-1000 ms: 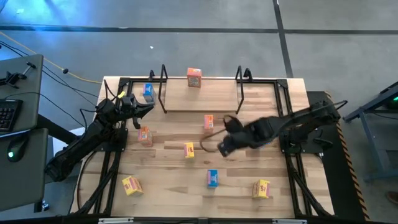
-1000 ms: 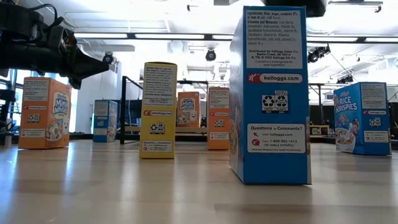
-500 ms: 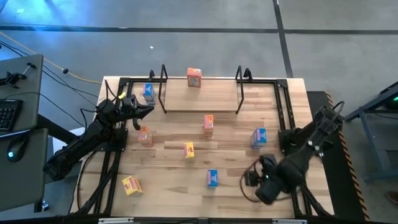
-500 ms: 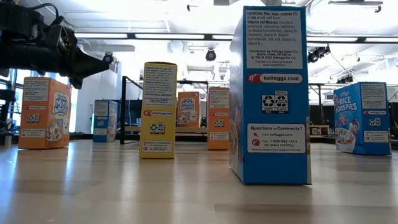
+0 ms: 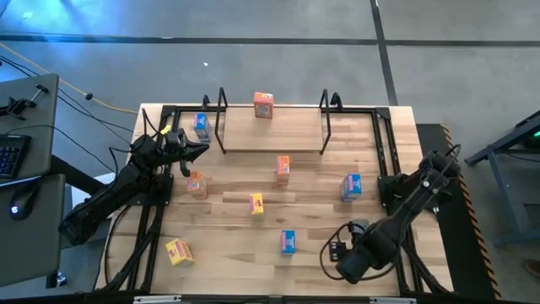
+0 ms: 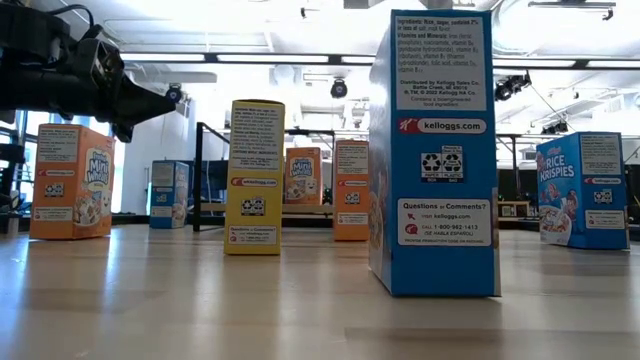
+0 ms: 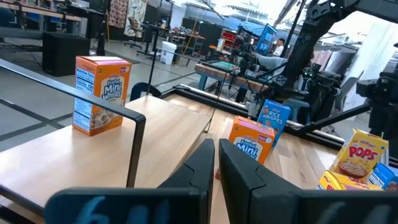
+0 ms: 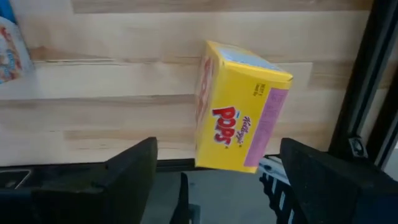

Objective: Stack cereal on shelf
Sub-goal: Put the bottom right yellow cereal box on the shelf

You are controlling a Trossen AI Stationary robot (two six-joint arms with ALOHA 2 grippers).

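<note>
Yellow Pops cereal box (image 8: 239,111) hidden under right arm in high view. Blue cereal box (image 8: 9,41) cut by right wrist picture's edge. Left gripper's fingertips (image 5: 201,146) too small to tell, at table's 10 o'clock.

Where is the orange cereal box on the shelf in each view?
High: orange box, top centre.
Low: orange box, distant, left of centre.
Left wrist: orange box, beyond the frame's bar.
Right wrist: not in it.
Shared landmark: black wire frame, beside it.
</note>
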